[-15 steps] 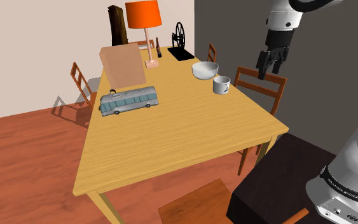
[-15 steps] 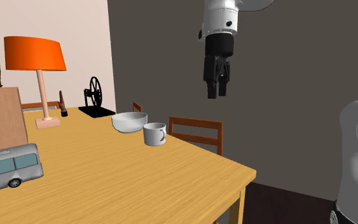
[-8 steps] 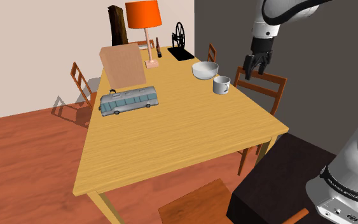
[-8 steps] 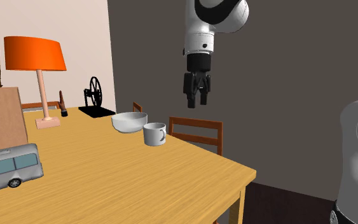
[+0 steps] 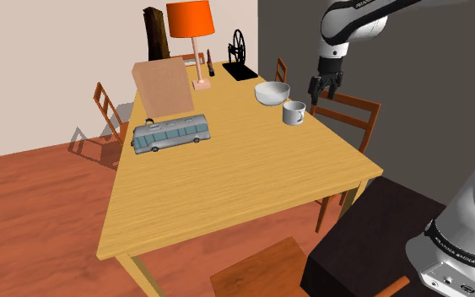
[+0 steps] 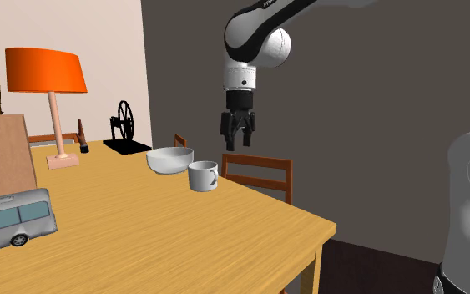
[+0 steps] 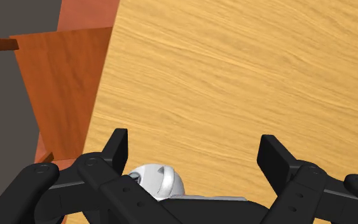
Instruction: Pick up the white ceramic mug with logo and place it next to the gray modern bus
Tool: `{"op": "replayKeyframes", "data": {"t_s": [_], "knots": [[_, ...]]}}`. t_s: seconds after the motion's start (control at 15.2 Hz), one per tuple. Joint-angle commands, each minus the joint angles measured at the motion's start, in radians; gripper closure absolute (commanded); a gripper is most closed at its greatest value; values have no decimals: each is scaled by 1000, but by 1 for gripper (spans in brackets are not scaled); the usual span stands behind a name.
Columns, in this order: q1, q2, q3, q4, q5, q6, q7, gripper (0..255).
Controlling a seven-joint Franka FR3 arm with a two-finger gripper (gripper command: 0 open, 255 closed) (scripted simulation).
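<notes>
Mug point(image 5: 294, 113) white, glossy (cylindrical); claw point(image 5: 322, 94) spread.

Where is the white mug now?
In the shoulder view the mug stands near the table's right edge, beside the white bowl; the open end effector hangs higher, apart.

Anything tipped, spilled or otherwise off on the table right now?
Nothing stands out. The mug stands upright beside the bowl, the bus sits on its wheels, and the lamp is upright. No spill shows on the table. The gripper hangs open in the air near the mug, touching nothing.
</notes>
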Motion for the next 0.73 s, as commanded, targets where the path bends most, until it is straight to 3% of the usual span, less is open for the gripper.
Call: {"op": "replayKeyframes", "data": {"t_s": [0.0, 0.66], "knots": [[-7, 80, -13, 63, 21, 16, -28, 0], [-83, 484, -32, 459, 142, 9, -144, 0]]}}
